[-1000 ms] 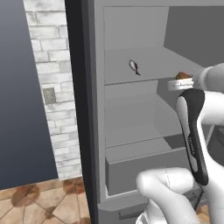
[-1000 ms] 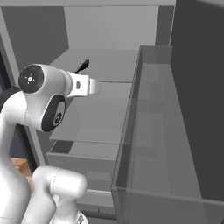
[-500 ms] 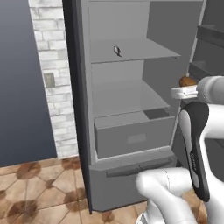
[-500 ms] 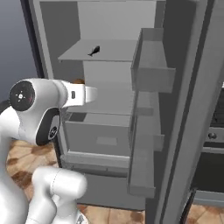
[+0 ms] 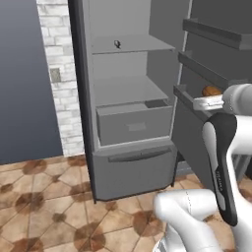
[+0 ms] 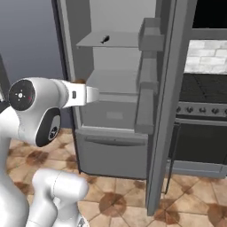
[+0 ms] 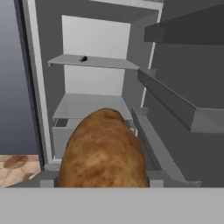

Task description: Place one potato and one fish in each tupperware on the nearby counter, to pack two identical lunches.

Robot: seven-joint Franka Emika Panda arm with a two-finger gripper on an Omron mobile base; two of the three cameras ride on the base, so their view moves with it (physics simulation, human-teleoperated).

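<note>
Your gripper (image 7: 103, 186) holds a brown potato (image 7: 104, 151) before the open fridge (image 5: 128, 162); next, carry it to a tupperware on the counter.

A tall grey fridge (image 5: 129, 98) stands open at the centre of the left base view, its grey shelves (image 5: 130, 43), with a fish on the upper one, above a drawer (image 5: 134, 123) and its door (image 6: 166, 102) swung out at right. Left of it rise a white brick strip (image 5: 58, 74) and a dark blue-grey wall (image 5: 24, 78). Brown patterned floor tiles (image 5: 54, 211) fill the bottom, and a dark oven (image 6: 201, 119) sits at the right of the right base view.
</note>
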